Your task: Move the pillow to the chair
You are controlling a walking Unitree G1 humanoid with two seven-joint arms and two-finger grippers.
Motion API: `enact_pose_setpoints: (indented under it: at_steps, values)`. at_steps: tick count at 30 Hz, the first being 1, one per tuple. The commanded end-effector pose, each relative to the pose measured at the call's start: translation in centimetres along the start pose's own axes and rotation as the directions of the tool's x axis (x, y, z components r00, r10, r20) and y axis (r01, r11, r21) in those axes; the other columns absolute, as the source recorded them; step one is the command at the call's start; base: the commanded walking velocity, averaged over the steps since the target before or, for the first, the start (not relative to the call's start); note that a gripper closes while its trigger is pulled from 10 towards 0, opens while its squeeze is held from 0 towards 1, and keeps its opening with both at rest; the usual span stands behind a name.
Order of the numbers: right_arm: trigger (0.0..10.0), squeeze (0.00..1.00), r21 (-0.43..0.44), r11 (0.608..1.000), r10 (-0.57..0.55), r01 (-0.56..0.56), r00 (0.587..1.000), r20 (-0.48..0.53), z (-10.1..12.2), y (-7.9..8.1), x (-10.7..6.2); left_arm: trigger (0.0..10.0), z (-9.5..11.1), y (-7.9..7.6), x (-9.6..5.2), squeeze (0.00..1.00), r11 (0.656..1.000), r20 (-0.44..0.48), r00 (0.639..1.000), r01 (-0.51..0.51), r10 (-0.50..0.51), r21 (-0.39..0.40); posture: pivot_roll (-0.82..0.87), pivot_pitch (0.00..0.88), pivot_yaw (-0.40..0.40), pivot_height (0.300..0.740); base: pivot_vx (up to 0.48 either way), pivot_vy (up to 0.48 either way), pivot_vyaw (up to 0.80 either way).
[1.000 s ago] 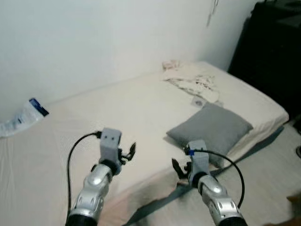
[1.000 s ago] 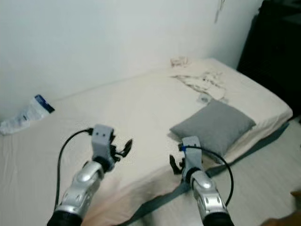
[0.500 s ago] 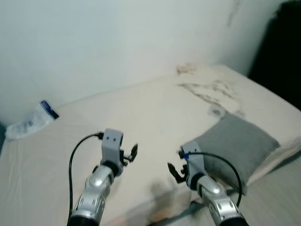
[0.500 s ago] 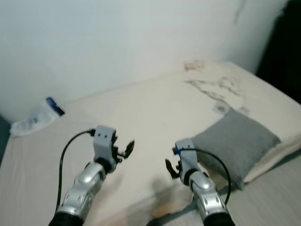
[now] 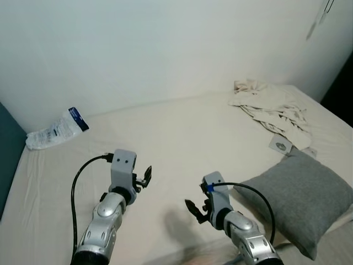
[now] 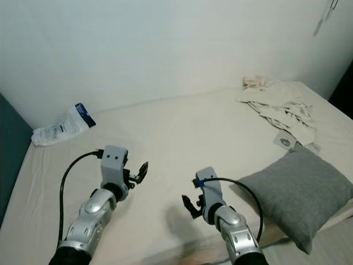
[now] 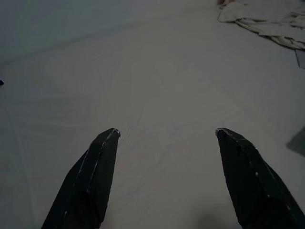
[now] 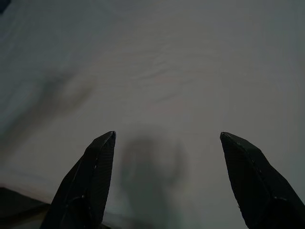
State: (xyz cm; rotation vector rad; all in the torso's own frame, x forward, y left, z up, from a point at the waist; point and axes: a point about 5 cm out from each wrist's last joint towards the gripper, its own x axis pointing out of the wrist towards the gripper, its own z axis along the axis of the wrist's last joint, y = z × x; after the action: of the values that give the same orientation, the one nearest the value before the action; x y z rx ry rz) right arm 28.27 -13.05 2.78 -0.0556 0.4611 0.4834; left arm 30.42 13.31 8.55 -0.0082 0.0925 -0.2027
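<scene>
Pillow: we've got the square grey fabric pillow (image 5: 302,201) lying flat at the near right edge of the cream-sheeted bed (image 5: 182,138), one corner toward us
Handling: we judge it light, soft and squashy; it should sag from any single grip, and the woven cover won't slip much
Where to hold: we'd pinch a corner or the near edge seam, or better, take both sides at once
Left end effector (image 5: 144,178): raised over the sheet, fingers spread apart, nothing in them
Right end effector (image 5: 197,210): fingers wide too, empty, just beside the pillow's left corner
Containers: a clear plastic packet with a blue end (image 5: 53,130) by the wall; contents too small to tell
Elsewhere: crumpled pale cloth (image 5: 270,107) at the far right
</scene>
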Motion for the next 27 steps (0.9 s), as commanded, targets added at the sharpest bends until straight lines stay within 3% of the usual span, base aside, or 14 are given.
enact_pose_setpoints:
  at_steps: [1, 13, 27]
  values:
    - [10.0, 0.0, -0.003, 1.0, 0.012, -0.012, 1.0, -0.008, -0.3, 0.4, 0.0, 10.0, -0.7, 0.2, -0.3, 0.0, 1.0, -0.027, 1.0, -0.01, 0.01, -0.002, 0.02, 0.07, 0.042, 0.717, 0.0, 0.0, 0.0]
    - [10.0, 0.0, -0.038, 0.998, 0.054, -0.054, 0.999, -0.008, -0.4, 0.9, -0.2, 10.0, -0.9, 0.1, -0.4, 0.0, 1.0, -0.038, 0.999, -0.009, 0.009, 0.004, 0.02, 0.079, 0.043, 0.717, 0.0, 0.0, 0.0]
    - [10.0, 0.0, -0.01, 0.995, 0.101, -0.101, 0.995, -0.009, -0.4, 1.7, -0.2, 10.0, -1.1, -0.1, -0.5, 0.0, 1.0, -0.06, 0.998, 0.022, -0.022, 0.007, 0.02, 0.086, 0.047, 0.717, 0.0, 0.0, 0.78]
